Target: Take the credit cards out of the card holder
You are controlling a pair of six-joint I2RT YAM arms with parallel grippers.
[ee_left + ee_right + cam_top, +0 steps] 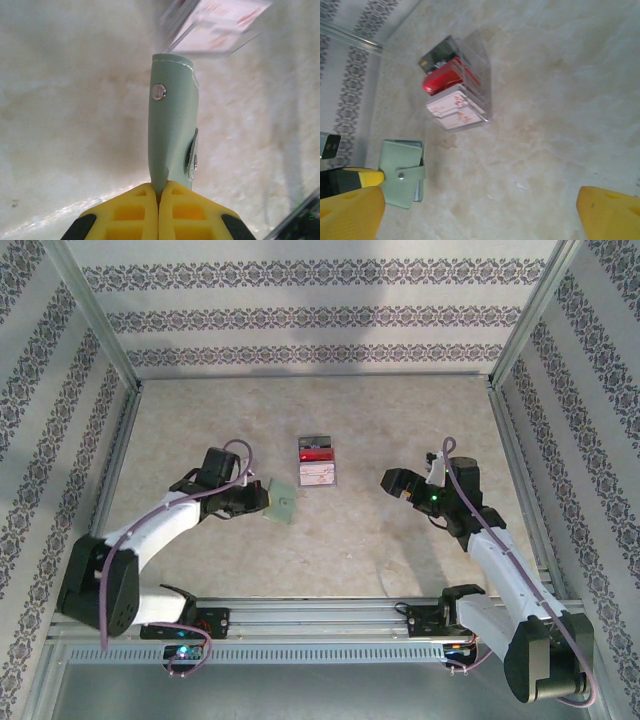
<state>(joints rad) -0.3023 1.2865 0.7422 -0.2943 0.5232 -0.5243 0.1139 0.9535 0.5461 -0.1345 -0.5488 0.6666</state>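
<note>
Card holder: grey-green, folded, clamped edgewise between the pressed-together yellow fingers of the left gripper, near the cards.
Credit cards: dark, red and pale, standing in a clear plastic rack, mid-table.
Right gripper: jaws wide apart above the table.

Closed green holder near overlapping cards

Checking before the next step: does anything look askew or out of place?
Nothing damaged or spilled. The credit cards stand overlapped in a row, apart from the card holder, pinched edge-on by the left pincer.
</note>
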